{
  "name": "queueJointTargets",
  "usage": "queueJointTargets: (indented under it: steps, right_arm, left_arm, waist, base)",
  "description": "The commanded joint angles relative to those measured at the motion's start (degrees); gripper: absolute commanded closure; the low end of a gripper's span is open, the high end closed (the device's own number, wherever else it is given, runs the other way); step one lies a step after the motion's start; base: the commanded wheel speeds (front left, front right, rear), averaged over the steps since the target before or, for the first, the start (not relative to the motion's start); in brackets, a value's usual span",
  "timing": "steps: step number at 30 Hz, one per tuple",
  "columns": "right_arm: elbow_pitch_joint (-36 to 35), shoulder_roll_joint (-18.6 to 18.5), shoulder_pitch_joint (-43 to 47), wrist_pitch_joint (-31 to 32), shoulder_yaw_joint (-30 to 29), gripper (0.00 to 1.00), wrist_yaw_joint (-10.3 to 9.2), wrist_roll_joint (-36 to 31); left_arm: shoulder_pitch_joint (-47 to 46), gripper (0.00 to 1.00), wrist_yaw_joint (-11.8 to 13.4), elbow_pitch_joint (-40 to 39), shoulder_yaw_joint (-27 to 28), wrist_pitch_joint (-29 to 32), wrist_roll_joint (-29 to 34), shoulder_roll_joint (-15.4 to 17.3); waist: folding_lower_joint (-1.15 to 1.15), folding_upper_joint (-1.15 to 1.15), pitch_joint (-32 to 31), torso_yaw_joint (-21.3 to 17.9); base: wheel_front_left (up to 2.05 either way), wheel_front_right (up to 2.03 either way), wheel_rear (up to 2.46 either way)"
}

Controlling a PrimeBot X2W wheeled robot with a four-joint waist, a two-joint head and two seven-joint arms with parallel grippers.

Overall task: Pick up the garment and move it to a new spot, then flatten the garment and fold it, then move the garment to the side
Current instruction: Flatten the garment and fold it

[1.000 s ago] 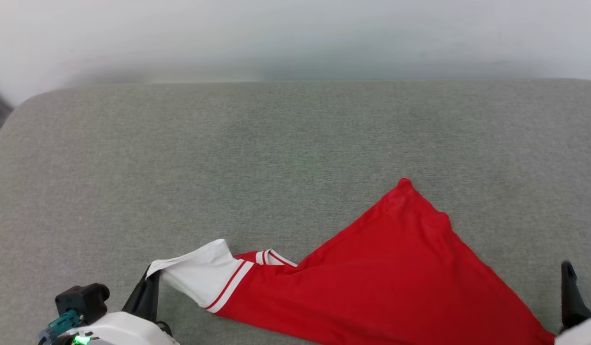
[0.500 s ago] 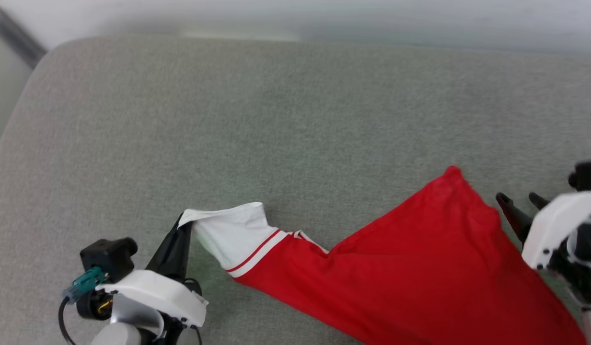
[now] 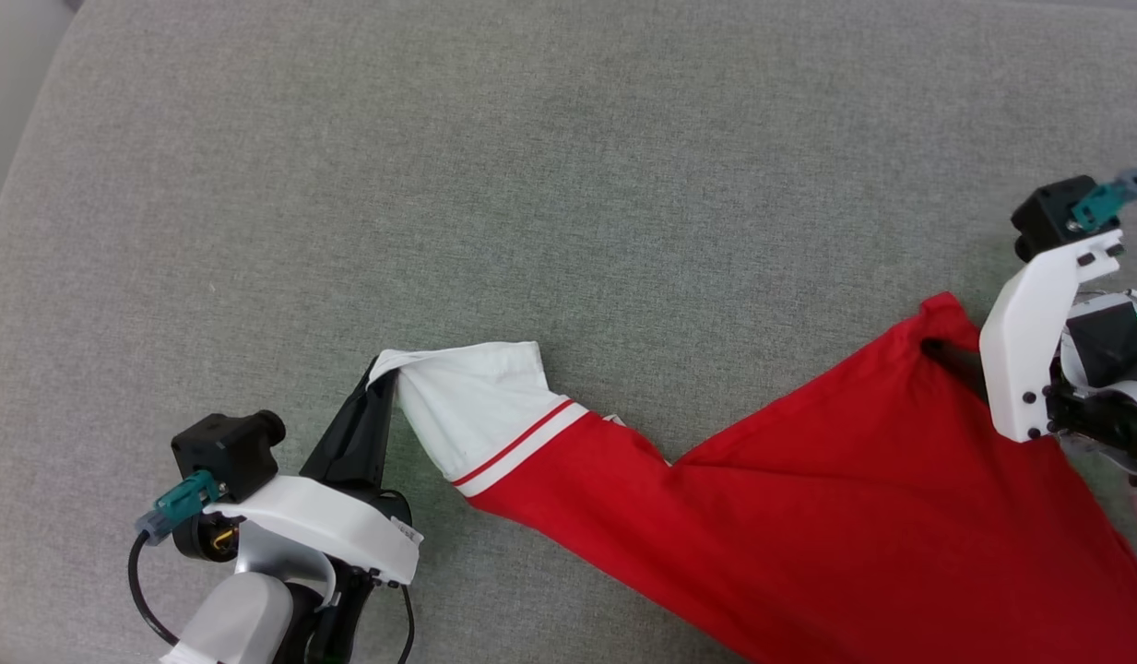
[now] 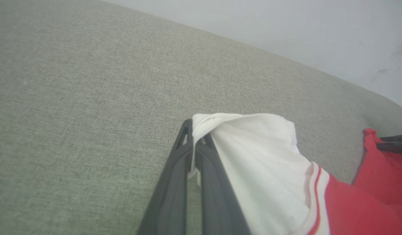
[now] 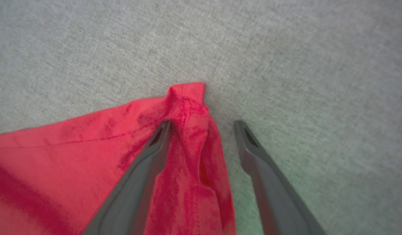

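The garment [image 3: 808, 516] lies on a grey cushion, plain red side up, with a white sleeve [image 3: 476, 406] stretched out to the left. My left gripper [image 3: 384, 369] is shut on the sleeve's outer edge, and the left wrist view shows the white cloth [image 4: 259, 156] pinched between the fingertips of that gripper [image 4: 192, 130]. My right gripper [image 3: 941, 355] is at the red far corner [image 3: 941, 309] on the right. In the right wrist view this gripper [image 5: 202, 122] stands open, one finger lying on the red cloth [image 5: 90, 147] and the other on bare cushion beside the corner.
The grey fabric cushion [image 3: 577, 184] spreads wide beyond the garment. Its rounded left edge [image 3: 24, 166] shows at the upper left. A pale wall [image 4: 285, 26] rises behind the cushion's far edge. The right gripper's fingers [image 4: 393, 143] also show in the left wrist view.
The head camera has tilted down, shifting the whole picture. My right gripper came in from the lower right to the red far corner. The left gripper has kept its hold on the sleeve.
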Motion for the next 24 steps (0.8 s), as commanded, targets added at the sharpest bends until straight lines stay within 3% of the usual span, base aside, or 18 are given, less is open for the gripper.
queueJointTargets:
  steps: [1, 2, 3, 4, 9, 14, 24]
  right_arm:
    - [3.8, 0.4, 3.1, 4.4, 3.6, 0.0, 0.01, 0.8]
    - [4.5, 0.5, 3.3, 5.6, 4.2, 0.0, 0.01, 1.6]
    - [4.9, 0.4, 3.4, 6.7, 4.9, 0.7, 0.02, 1.9]
    - [4.9, 0.4, 3.3, 6.9, 5.3, 1.0, 0.08, 2.3]
    - [4.1, 0.8, 0.3, 3.3, 4.0, 1.0, 0.06, 2.6]
    - [3.2, 1.9, -3.4, -5.3, 0.1, 1.0, -0.02, 1.1]
    - [4.7, 7.9, -7.3, -14.6, -7.8, 1.0, -0.01, -8.6]
  left_arm:
    - [-0.8, 1.0, -0.3, 0.4, -0.2, -0.6, 0.1, -0.3]
    - [-0.9, 1.0, -0.4, 0.6, -0.2, -0.6, 0.0, -0.5]
    - [-1.0, 1.0, -0.4, 0.8, -0.2, -0.8, -0.1, -0.6]
    - [-1.0, 1.0, -0.3, 0.9, -0.2, -0.9, -0.2, -0.7]
    - [-0.8, 1.0, -0.4, 2.1, 0.0, -1.4, -0.5, -0.8]
    - [-1.1, 1.0, 0.2, 2.6, 1.7, -0.9, -0.2, 1.8]
    - [-10.8, 1.0, -0.3, 2.0, 4.7, 4.2, -1.1, 6.6]
  waist:
    - [-0.01, 0.0, 0.4, 0.3]
    - [-0.01, 0.0, 0.5, 0.3]
    - [-0.01, 0.0, 0.6, 0.3]
    - [-0.01, 0.0, 0.6, 0.3]
    - [-0.01, 0.0, -0.6, -0.1]
    - [-0.01, 0.0, -4.2, -2.7]
    - [-0.01, 0.0, -8.8, -9.5]
  base:
    - [0.0, 0.0, 0.0]
    - [0.0, 0.0, 0.0]
    - [0.0, 0.0, 0.0]
    - [0.0, 0.0, 0.0]
    - [0.0, 0.0, 0.0]
    - [0.0, 0.0, 0.0]
    - [0.0, 0.0, 0.0]
